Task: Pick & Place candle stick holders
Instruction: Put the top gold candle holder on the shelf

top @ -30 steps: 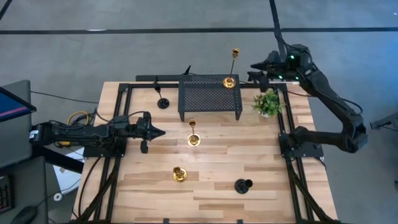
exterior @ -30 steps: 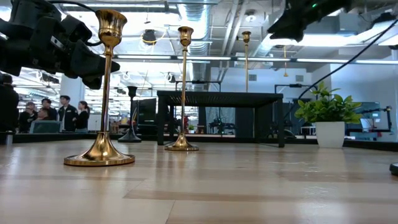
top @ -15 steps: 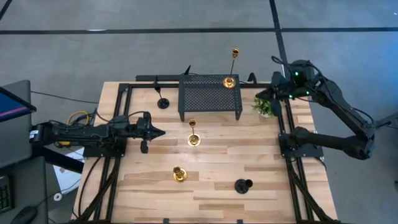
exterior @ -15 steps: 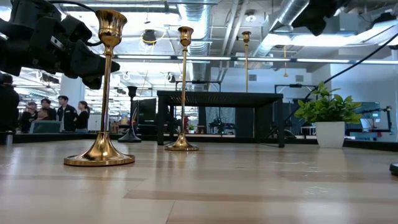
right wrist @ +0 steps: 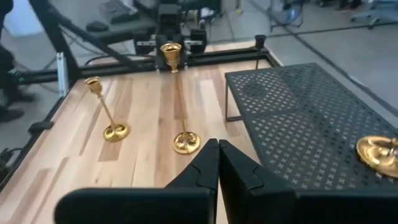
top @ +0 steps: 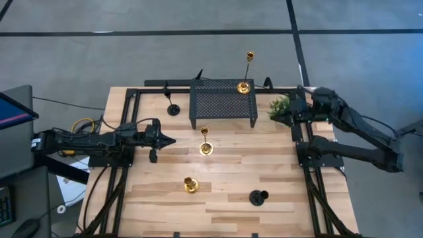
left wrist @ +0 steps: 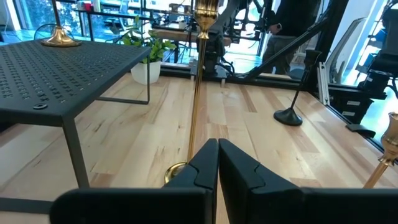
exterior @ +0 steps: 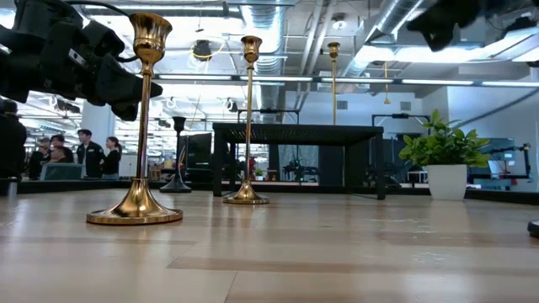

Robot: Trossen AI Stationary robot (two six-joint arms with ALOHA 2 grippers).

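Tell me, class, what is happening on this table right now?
Neither arm holds anything. The right end effector hangs shut over the small green plant by the black mesh rack, where one tall gold candlestick holder stands. The left end effector waits shut beside another tall gold holder mid-table. A shorter gold holder and two black holders stand on the wood.

Open-plan robotics lab or workshop: exposed ceiling ducts [exterior: 278,25], strip lighting, grey concrete floor [top: 165,39], people [exterior: 80,151] standing behind, wooden counter [top: 225,192] in black framing.
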